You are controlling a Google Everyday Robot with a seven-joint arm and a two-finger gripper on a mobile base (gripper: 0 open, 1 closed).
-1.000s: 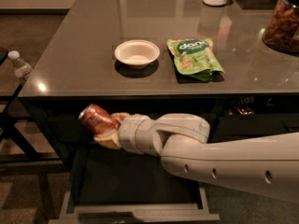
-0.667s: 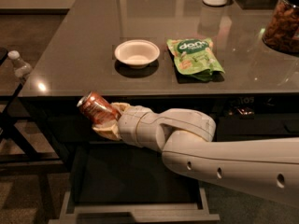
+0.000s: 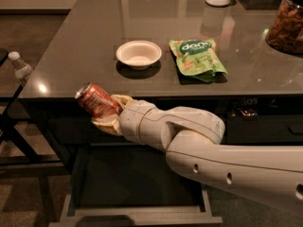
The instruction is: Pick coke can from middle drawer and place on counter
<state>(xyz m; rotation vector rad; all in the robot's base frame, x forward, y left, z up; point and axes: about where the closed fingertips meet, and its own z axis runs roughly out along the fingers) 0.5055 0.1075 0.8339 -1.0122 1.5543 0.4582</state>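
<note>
while the hand [image 3: 111, 112] clasps it, coke can [image 3: 96, 99] slanted, silver top up-left, above middle drawer [image 3: 142, 216]

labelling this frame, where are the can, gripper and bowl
can [image 3: 94, 100]: camera view, red side
gripper [image 3: 110, 112]: camera view, between fingertips, shut on the can by the counter [image 3: 75, 56] front edge
bowl [image 3: 138, 54]: camera view, inner floor

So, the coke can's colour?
Coke can red, silver top, in camera view; gripper holds it at counter edge.
</note>
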